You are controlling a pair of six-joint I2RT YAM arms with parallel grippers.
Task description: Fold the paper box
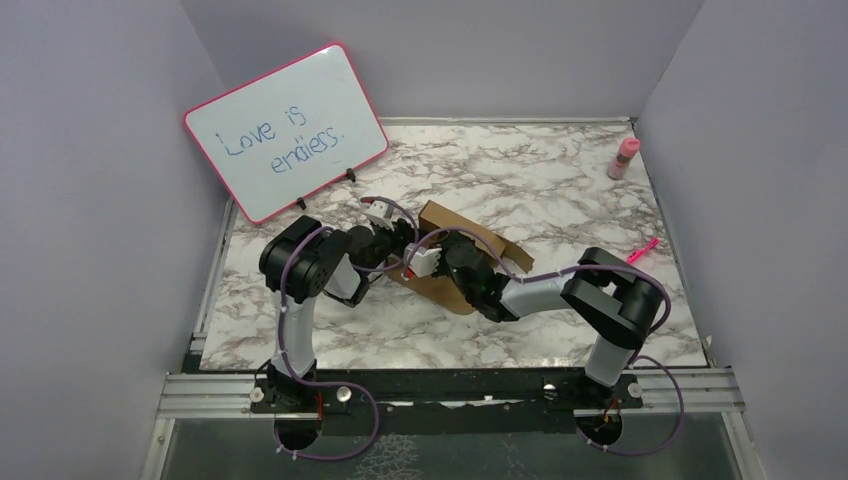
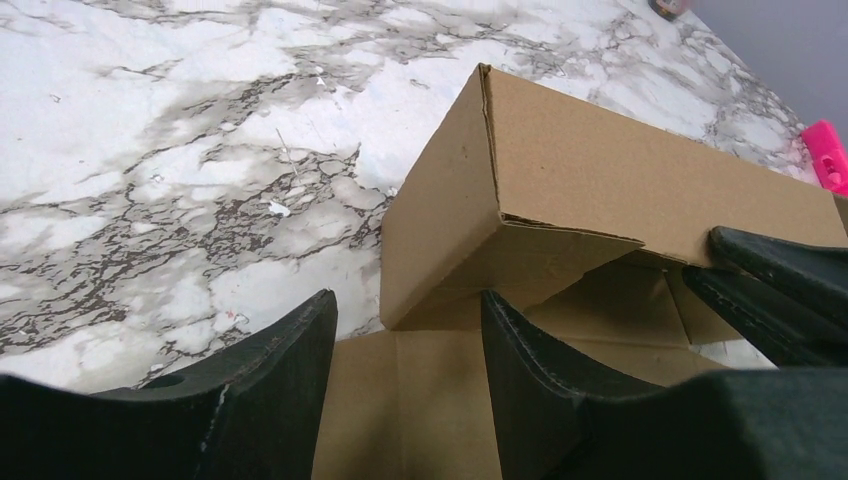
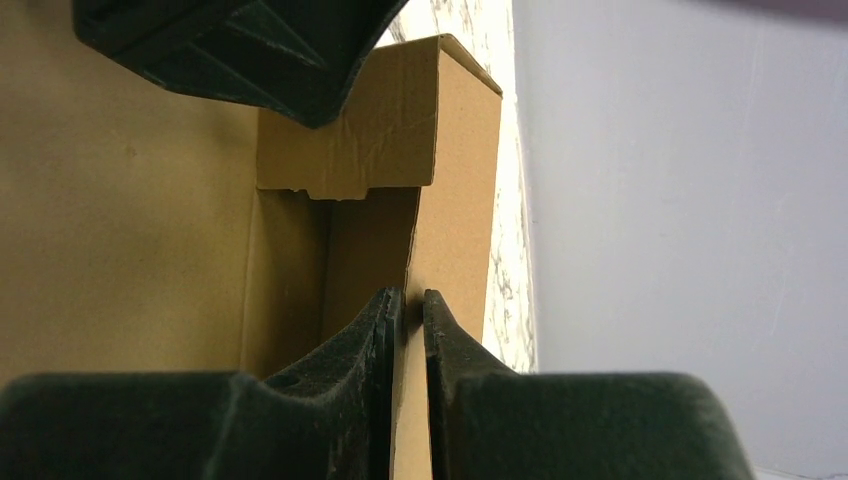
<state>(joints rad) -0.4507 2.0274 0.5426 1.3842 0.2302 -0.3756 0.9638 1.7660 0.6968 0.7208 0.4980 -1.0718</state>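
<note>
At mid table (image 1: 560,190), between the two arms: paper box (image 1: 470,250), half raised and open on top, walls up at one end. Inside, bare brown panels and a notched flap folded in. Right gripper (image 3: 408,300) clamped tight on a standing wall edge of it. Left gripper (image 2: 405,310) spread wide over a flat panel, squeezing nothing. Far right corner: pink bottle (image 1: 624,158), upright. Far left: whiteboard (image 1: 285,130), propped.

Soft, even light falls from above; the marble table (image 1: 560,170) shines pale without hard glare. Up close, my right gripper (image 3: 408,298) looks black and slightly blurred, and the inside of the paper box (image 3: 290,260) lies shadowed.
</note>
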